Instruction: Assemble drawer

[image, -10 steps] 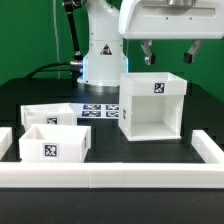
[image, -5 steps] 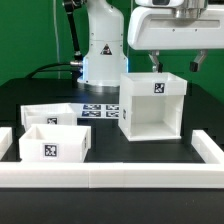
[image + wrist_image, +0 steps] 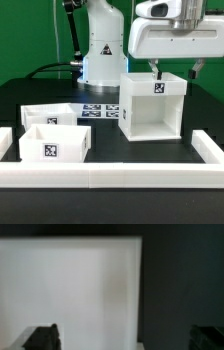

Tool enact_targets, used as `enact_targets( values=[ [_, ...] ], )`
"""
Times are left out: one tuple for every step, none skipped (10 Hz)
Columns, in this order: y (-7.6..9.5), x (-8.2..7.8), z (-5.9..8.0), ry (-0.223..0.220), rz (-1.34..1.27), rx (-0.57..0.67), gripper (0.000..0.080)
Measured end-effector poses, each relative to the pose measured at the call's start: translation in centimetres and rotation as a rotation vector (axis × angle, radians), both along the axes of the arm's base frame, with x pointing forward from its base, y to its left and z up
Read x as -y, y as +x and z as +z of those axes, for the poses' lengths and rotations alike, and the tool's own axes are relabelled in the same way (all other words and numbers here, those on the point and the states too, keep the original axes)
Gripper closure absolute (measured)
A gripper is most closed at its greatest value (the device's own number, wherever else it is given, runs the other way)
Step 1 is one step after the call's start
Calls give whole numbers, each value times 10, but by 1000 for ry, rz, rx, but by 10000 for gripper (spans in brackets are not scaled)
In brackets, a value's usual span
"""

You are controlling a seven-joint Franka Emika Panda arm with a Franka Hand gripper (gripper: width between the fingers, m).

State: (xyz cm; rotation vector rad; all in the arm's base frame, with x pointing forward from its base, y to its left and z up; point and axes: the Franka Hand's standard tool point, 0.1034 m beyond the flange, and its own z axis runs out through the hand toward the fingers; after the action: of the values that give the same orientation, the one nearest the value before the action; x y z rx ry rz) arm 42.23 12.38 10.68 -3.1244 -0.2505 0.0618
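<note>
Black table (image 3: 200,118) under a green backdrop holds the drawer parts. The casing (image 3: 152,110), a tall white box with a tag near its top, stands upright on the exterior view's right. My claw (image 3: 175,70) hangs just above its right top edge with the fingers (image 3: 155,70) spread apart and nothing between them.

In the wrist view the casing (image 3: 70,286) fills one side as a pale surface and dark table fills the other. The dividing edge falls between my two fingertips (image 3: 45,336). I judge I am lined up to straddle one wall of the casing so I can grip it. Whether a finger touches the rim, I cannot tell.

Two shallow trays sit well apart from the casing on the exterior view's left. The front tray (image 3: 55,145) shows its tag and the rear tray (image 3: 48,114) lies just behind it. The marker board (image 3: 98,110) lies flat between the trays and the casing. A low white rail (image 3: 110,176) borders the near side. My arm's base (image 3: 100,45) stands behind. Nothing blocks my way down.
</note>
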Motion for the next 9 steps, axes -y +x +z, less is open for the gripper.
enact_targets(
  values=[
    [-3,1,-6,2,-2,1,150],
    [-6,2,-10,3,-2,-6,150],
    [-5,1,-10,2,-2,-8,150],
    [-3,1,-8,3,-2,-6,259],
    [0,1,-6,10,-5,-2,394],
    [0,1,-7,10,-5,-3,394],
    [0,1,-7,10,-5,-3,607],
    [0,1,-7,10,-5,-3,730],
    [0,1,-7,10,-5,-3,763]
  ],
)
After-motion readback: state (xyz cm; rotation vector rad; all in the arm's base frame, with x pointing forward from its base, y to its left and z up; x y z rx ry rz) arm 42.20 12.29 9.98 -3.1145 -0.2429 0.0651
